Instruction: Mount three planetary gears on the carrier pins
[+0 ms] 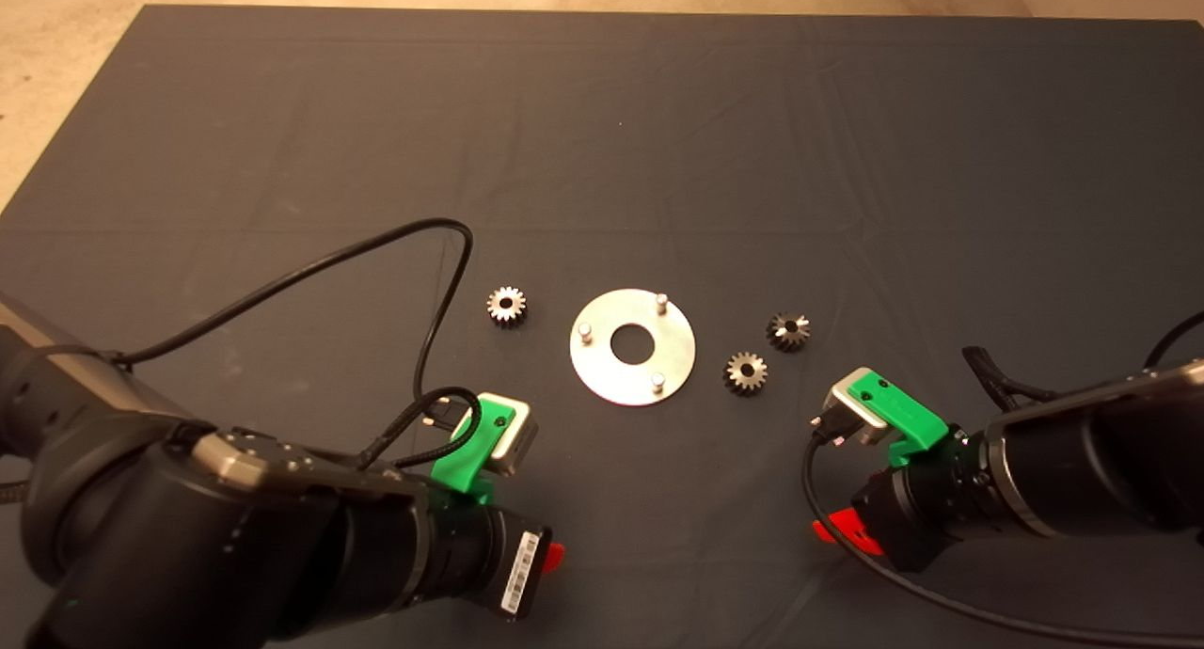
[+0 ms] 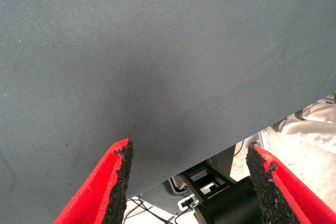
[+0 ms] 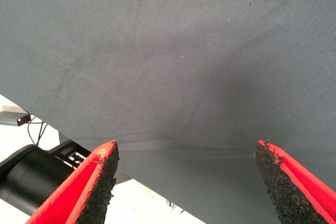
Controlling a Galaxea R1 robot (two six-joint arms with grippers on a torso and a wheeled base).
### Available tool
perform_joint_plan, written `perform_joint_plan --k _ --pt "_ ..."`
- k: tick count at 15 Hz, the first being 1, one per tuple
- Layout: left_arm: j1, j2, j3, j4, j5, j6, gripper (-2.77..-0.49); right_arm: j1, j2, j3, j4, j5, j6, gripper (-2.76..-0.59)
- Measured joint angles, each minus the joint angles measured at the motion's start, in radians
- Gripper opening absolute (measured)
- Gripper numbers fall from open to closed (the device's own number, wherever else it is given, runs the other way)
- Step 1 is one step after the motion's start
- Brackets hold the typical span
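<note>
- On my head view, the round silver plate point(image 1: 632, 347) lies flat on the dark mat point(image 1: 602, 141) of the tabletop, a little below the middle of the view.
- Three carrier pins point(image 1: 661, 301) stand upright on the plate, around its central hole: at about 1 o'clock, 9 o'clock and 5 o'clock. All three are bare.
- Of the planetary gears point(image 1: 507, 306), I see one at 9 o'clock of the plate, lying flat and apart from it.
- The other two gears lie at 3 o'clock of the plate, close to each other but not touching: one just beside the rim point(image 1: 745, 373), the second a little farther out point(image 1: 788, 330).
- The left claw point(image 2: 189, 182) is at 7 o'clock of the plate, low over bare mat near the front edge. Its fingers point(image 2: 122, 182) are part open and hold nothing.
- The right claw point(image 3: 186, 182) is at 4 o'clock of the plate, also over bare mat, part open and empty.
</note>
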Motion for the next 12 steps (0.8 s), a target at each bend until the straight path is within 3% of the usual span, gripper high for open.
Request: perform_joint_plan --k 12 --pt "0.0 -0.005 0.0 0.0 0.0 0.007 -1.77 0.0 0.011 0.0 0.0 0.0 0.0 -1.44"
